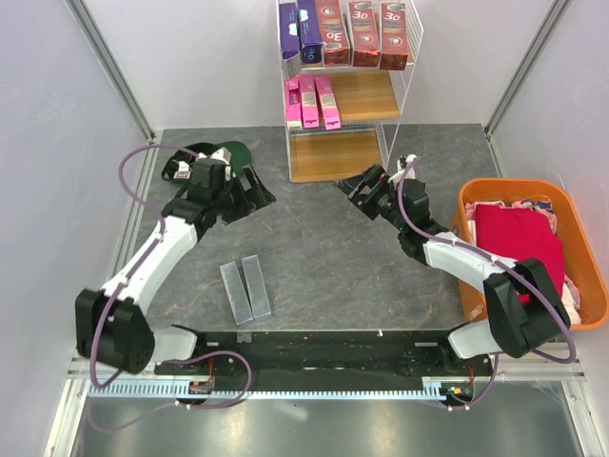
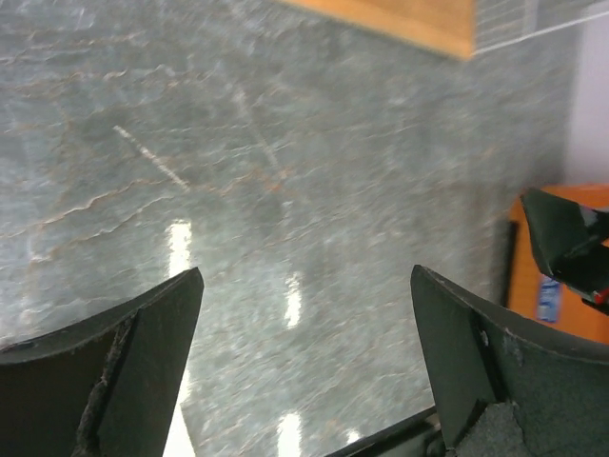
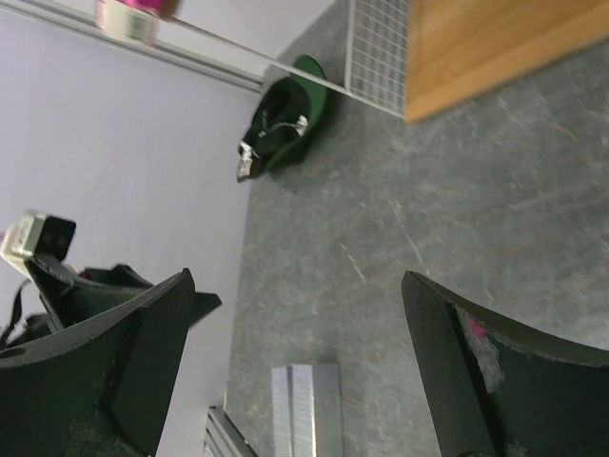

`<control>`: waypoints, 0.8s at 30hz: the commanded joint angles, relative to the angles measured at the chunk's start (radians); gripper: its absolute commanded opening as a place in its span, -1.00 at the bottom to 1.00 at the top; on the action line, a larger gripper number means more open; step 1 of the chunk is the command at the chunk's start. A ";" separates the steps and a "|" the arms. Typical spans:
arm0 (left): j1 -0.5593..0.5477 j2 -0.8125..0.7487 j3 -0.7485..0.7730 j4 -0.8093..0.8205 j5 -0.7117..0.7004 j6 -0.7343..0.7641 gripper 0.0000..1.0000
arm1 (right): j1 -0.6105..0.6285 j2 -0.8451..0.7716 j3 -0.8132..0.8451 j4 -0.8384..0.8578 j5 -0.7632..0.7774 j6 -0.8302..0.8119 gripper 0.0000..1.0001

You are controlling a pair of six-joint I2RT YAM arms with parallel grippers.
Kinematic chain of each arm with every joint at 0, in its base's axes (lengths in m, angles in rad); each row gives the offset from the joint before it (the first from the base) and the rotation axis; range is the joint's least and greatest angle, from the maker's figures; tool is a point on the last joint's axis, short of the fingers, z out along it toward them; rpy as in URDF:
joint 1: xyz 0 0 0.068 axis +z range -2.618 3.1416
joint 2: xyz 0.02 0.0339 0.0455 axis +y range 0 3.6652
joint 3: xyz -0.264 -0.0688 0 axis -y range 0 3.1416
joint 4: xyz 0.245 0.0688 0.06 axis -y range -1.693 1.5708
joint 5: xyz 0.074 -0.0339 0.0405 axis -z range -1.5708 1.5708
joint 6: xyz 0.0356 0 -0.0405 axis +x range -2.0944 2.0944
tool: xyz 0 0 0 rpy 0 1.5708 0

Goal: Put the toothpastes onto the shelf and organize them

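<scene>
The white wire shelf [image 1: 335, 154] stands at the back centre. Its top board holds purple cartons [image 1: 300, 30] and dark red "3D" cartons [image 1: 366, 33]. The middle board holds pink cartons [image 1: 312, 103]. The bottom board is bare. Two silver-grey cartons [image 1: 245, 288] lie side by side on the table in front of the arms; they also show in the right wrist view [image 3: 306, 409]. My left gripper [image 1: 251, 190] [image 2: 306, 276] is open and empty over bare table. My right gripper [image 1: 357, 190] [image 3: 297, 278] is open and empty, near the shelf's bottom board [image 3: 495, 48].
A green cap [image 1: 231, 152] [image 3: 290, 124] lies at the back left beside the shelf. An orange basket [image 1: 582, 238] [image 2: 521, 276] with red cloth stands at the right edge. Grey walls close in both sides.
</scene>
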 commanded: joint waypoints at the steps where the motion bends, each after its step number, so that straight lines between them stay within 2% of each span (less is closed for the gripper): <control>1: -0.028 0.121 0.121 -0.249 -0.035 0.145 0.93 | 0.001 -0.003 -0.049 0.034 -0.034 -0.026 0.96; 9: -0.089 0.375 0.205 -0.386 -0.120 0.188 0.92 | 0.001 0.026 -0.061 0.049 -0.064 -0.017 0.96; 24: -0.088 0.426 0.206 -0.477 -0.197 0.206 0.84 | 0.001 0.061 -0.084 0.077 -0.068 0.003 0.96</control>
